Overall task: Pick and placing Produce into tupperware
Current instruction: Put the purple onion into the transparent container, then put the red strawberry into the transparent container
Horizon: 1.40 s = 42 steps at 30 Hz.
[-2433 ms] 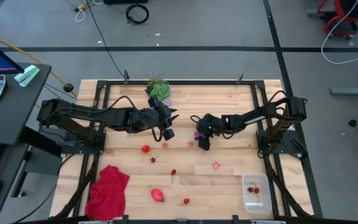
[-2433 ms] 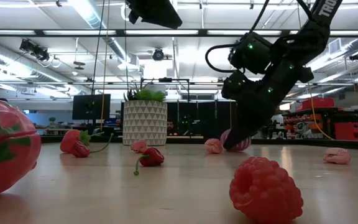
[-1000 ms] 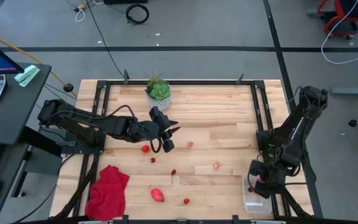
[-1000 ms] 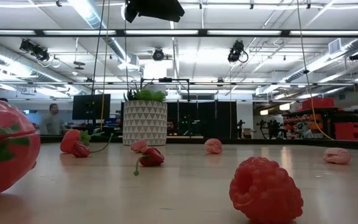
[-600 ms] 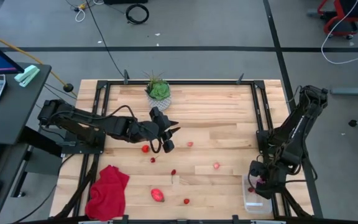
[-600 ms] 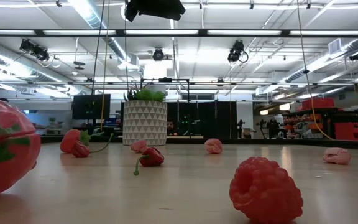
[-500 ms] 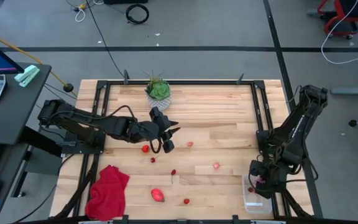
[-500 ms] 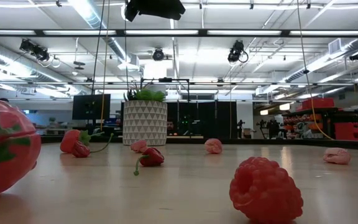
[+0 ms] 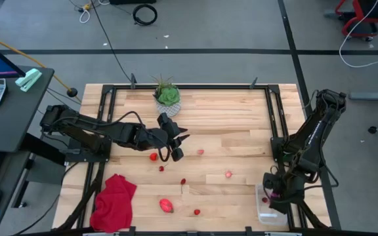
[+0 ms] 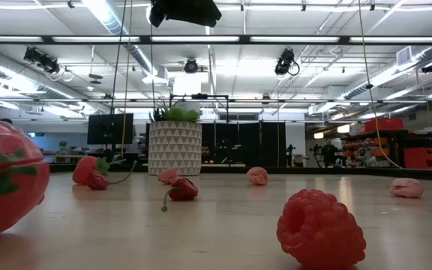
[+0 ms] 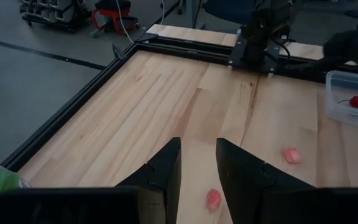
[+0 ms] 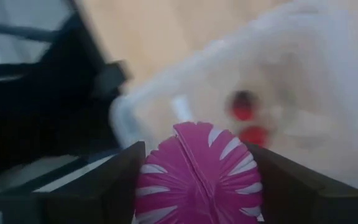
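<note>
My right gripper [image 9: 272,195] hangs over the clear tupperware tub [image 9: 272,204] at the table's near right corner, shut on the purple ribbed ball [image 12: 199,165]. The tub [image 12: 303,74] stands on the table and has red berries [image 12: 243,106] in it. My left gripper [image 9: 178,145] is open above the table's middle, near a red berry [image 9: 153,157]. Small red and pink pieces [image 9: 228,174] lie scattered on the wood. The larger red-pink oval piece [image 9: 167,206] lies near the near edge. My right gripper pinches the purple ribbed ball between its two fingers, one finger [image 12: 114,186] on each side of the ball [image 12: 160,180]. It comes from above, pointing down. The ball is lifted clear, just over the tub's open top.
A potted green plant [image 9: 168,96] stands near the far edge and a red cloth [image 9: 115,201] lies at the near left corner. In the low view a raspberry [image 10: 321,229] and the large red piece [image 10: 6,176] lie close to the camera. Bare wood stretches between the arms.
My right gripper carried the purple ball from the table's middle to above the tub at the near right corner, and is still moving. My left gripper shifted a little toward the near edge, then kept still.
</note>
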Available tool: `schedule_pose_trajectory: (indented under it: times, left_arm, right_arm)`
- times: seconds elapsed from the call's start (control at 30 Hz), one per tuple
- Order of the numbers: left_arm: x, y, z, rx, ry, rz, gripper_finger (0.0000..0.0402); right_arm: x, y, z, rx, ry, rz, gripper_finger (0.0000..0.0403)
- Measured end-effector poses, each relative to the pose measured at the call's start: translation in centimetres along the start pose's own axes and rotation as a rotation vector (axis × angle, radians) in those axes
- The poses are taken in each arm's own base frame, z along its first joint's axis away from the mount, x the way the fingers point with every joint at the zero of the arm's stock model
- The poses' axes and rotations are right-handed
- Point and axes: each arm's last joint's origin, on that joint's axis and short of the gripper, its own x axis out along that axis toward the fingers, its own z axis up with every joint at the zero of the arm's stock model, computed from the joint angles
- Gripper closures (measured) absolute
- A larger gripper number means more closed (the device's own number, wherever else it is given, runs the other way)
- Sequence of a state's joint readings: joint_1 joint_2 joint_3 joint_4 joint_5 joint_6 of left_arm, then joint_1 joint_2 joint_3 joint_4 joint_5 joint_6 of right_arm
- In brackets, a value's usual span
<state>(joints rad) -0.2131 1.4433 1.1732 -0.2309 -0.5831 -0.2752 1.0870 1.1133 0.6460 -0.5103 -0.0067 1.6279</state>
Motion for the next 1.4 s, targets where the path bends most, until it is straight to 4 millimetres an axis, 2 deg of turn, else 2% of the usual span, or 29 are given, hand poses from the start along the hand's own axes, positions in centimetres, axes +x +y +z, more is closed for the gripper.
schedule_pose_trajectory:
  times: [0.17,0.3,0.53,0.67,0.8,0.93,1.07,1.2,1.4]
  left_arm:
    - [0.0,0.0,0.0,0.002,0.003,0.001,0.0294]
    - [0.3,-0.1,-0.3,0.007,0.013,0.004,0.0294]
    - [0.8,-0.3,-0.8,0.026,0.039,0.010,0.0294]
    - [0.8,-0.3,-0.8,0.017,0.034,0.009,0.0294]
    - [0.7,-0.5,-0.7,-0.022,0.029,0.005,0.0294]
    - [0.2,-1.1,-1.3,-0.074,0.065,-0.006,0.0294]
    - [-1.1,-2.6,-2.5,-0.094,0.125,-0.043,0.0299]
    - [-2.8,-4.1,-3.9,-0.098,0.188,-0.061,0.0310]
    - [-5.3,-4.4,-6.5,-0.145,0.242,0.136,0.0331]
  right_arm:
    - [-0.1,0.9,0.1,-0.131,-0.052,0.093,0.0104]
    - [0.0,0.5,0.3,-0.223,-0.099,0.044,0.0084]
    - [-0.1,0.0,0.2,-0.250,-0.058,-0.005,0.0071]
    - [-0.1,0.1,0.6,-0.399,-0.071,-0.006,0.0070]
    - [-0.2,0.1,2.3,-0.486,-0.143,-0.031,0.0070]
    - [-0.5,-0.2,5.0,-0.546,-0.324,-0.117,0.0070]
    - [-1.0,-0.7,7.7,-0.603,-0.488,-0.251,0.0070]
    - [-1.7,-1.1,9.9,-0.577,-0.632,-0.340,0.0070]
    - [-2.5,-0.6,11.8,-0.476,-0.750,-0.265,0.0070]
